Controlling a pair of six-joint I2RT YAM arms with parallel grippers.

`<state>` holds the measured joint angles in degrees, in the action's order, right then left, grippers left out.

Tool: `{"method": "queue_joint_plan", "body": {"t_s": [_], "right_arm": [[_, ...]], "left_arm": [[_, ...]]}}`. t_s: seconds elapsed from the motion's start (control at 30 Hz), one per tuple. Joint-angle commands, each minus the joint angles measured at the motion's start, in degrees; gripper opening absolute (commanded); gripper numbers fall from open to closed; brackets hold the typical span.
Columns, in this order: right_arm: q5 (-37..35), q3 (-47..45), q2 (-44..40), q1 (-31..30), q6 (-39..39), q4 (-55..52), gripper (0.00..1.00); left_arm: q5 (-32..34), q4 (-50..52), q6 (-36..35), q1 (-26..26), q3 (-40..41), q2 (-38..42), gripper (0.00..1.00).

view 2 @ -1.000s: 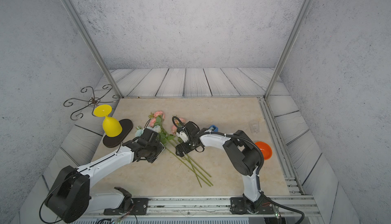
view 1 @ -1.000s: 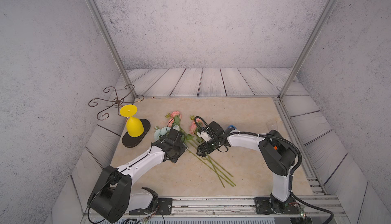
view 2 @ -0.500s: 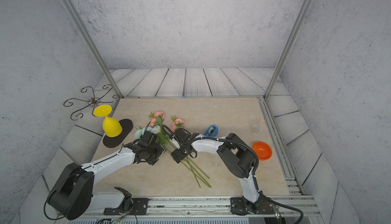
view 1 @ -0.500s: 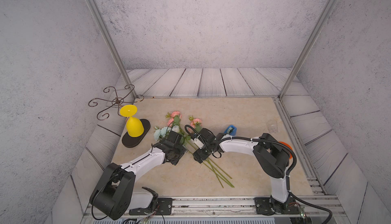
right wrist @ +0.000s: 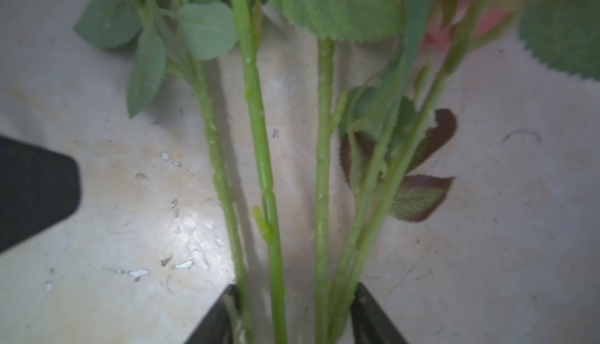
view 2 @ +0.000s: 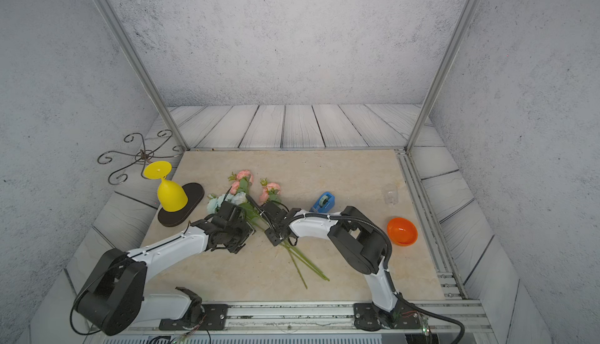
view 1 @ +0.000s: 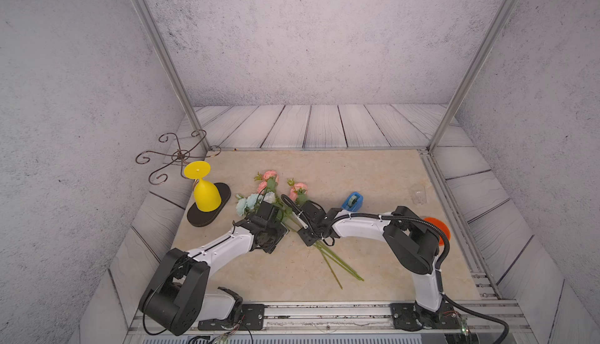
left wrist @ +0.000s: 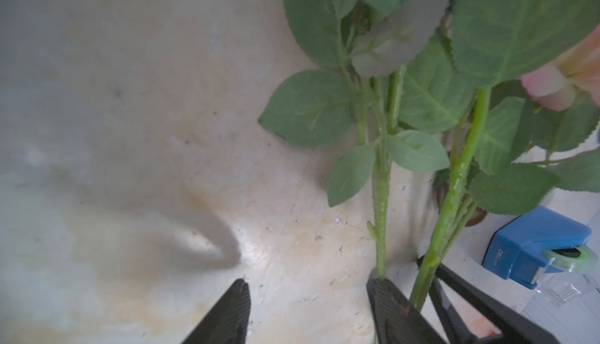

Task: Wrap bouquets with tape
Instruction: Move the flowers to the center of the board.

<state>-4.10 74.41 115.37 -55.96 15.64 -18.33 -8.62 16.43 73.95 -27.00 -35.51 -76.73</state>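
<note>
The bouquets (view 1: 334, 261) (view 2: 305, 261) lie on the beige table, pink and pale blue blooms toward the far left and the long green stems fanned toward the front. My right gripper (right wrist: 296, 288) (view 1: 300, 225) straddles the bundle mid-stem. Each finger touches an outermost stem, and gaps still show between the stems. My left gripper (left wrist: 307, 282) (view 1: 281, 220) is open just left of it, low over the table. Bare table lies between its fingers (left wrist: 227, 313), and several stems pass outside them. The tape (view 1: 353, 201) (view 2: 323, 202) (left wrist: 539, 248) sits in its blue dispenser, right of the blooms.
A yellow goblet (view 1: 205, 194) stands upside down on a black oval board (view 1: 201, 220) at the left. A curly metal stand (view 1: 177, 155) is behind it. An orange bowl (view 2: 401, 231) and a small clear cup (view 1: 418, 194) sit at the right edge.
My right gripper has stayed over the stems, and its jaws have narrowed around them. The left gripper has barely moved.
</note>
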Motion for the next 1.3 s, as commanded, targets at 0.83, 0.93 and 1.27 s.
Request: {"method": "queue_joint_plan", "body": {"t_s": [0.83, 0.93, 1.27], "right_arm": [[28.6, -3.8, -0.5, 10.7, 0.5, -0.5, 0.00], [29.0, -3.2, -0.8, 10.8, 0.1, -0.7, 0.00], [27.5, -2.7, -4.0, 11.1, 0.2, -0.2, 0.00]], "left_arm": [[1.7, -23.3, 1.1, -1.8, -4.4, -16.0, 0.81], [1.5, -21.7, 1.8, -3.5, -5.8, -16.9, 0.82], [-0.1, -19.9, 6.5, -6.2, -5.5, -17.1, 0.80]]}}
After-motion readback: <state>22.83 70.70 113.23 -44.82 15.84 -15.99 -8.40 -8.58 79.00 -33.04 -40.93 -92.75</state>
